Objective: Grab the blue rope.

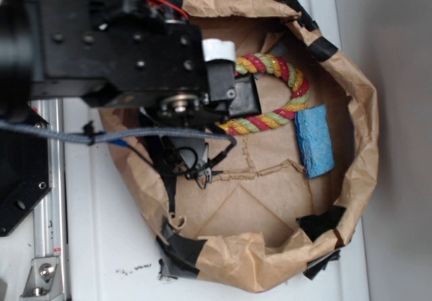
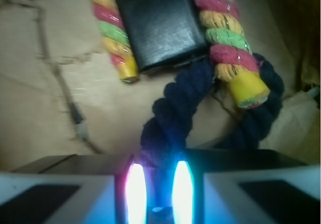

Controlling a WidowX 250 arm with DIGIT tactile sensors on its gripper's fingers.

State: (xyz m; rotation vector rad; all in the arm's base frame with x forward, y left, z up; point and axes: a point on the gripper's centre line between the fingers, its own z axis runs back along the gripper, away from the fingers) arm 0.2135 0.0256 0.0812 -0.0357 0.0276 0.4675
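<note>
Looping across the brown paper floor in the wrist view, the blue rope [image 2: 173, 108] runs from under one yellow-capped end of the striped rope [image 2: 223, 38] down toward six o'clock, where it passes between the two fingers [image 2: 75, 191] of the gripper [image 2: 159, 194]; the fingers sit close on either side of the dark cord and appear clamped on it. A second strand curves round at four o'clock behind the striped rope's tip. At twelve o'clock a black rectangular block [image 2: 163, 25] lies between the striped rope's two ends, touching the navy cord. From the exterior view the arm [image 1: 108, 44] hides the navy cord; the striped rope [image 1: 287, 88] arcs at one o'clock inside the paper bag [image 1: 351, 112], with a blue sponge [image 1: 314, 141] just beside it at three o'clock.
</note>
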